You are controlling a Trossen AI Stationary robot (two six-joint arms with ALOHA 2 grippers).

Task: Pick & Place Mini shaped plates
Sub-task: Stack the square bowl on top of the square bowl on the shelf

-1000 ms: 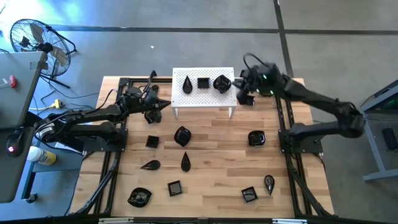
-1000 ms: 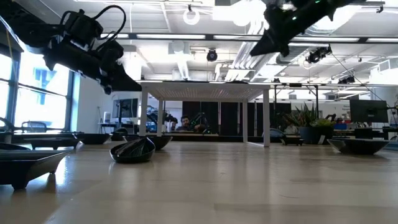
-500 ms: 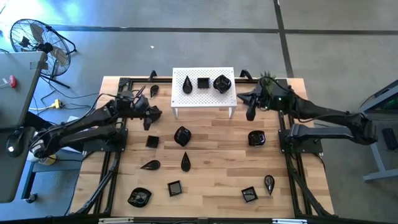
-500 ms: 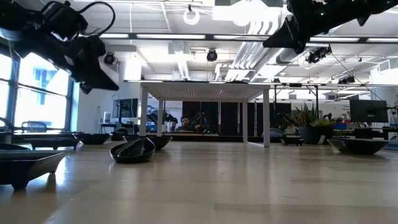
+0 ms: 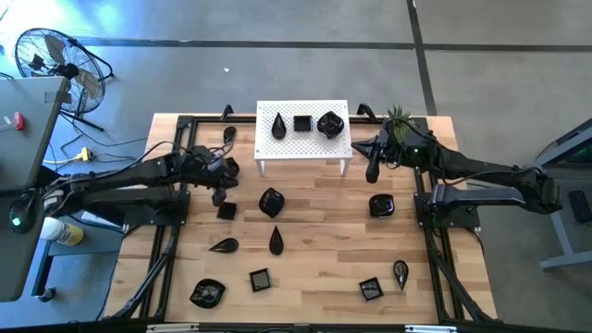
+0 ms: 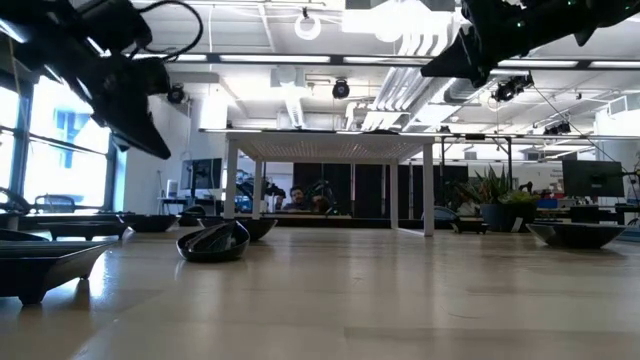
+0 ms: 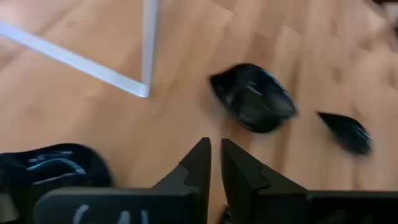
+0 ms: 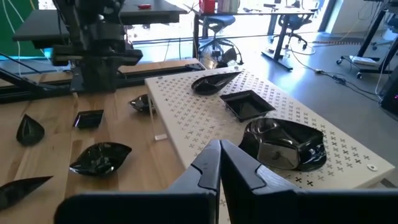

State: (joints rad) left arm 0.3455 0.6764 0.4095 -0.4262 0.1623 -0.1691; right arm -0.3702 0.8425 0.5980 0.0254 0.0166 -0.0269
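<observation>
We read the left end effector (image 5: 220, 191) as nearly clenched and grasping nothing, hovering above the tabletop (image 5: 314, 250); just beside its tip, toward the front edge, lies a small square plate (image 5: 227, 211), the closest of the mini shaped plates; a leaf plate (image 5: 271, 202) sits near, inboard, with open room around both; farther off, the right end effector (image 5: 372, 169) hangs clenched and empty beside the white stand (image 5: 302, 139), which carries three plates.
</observation>
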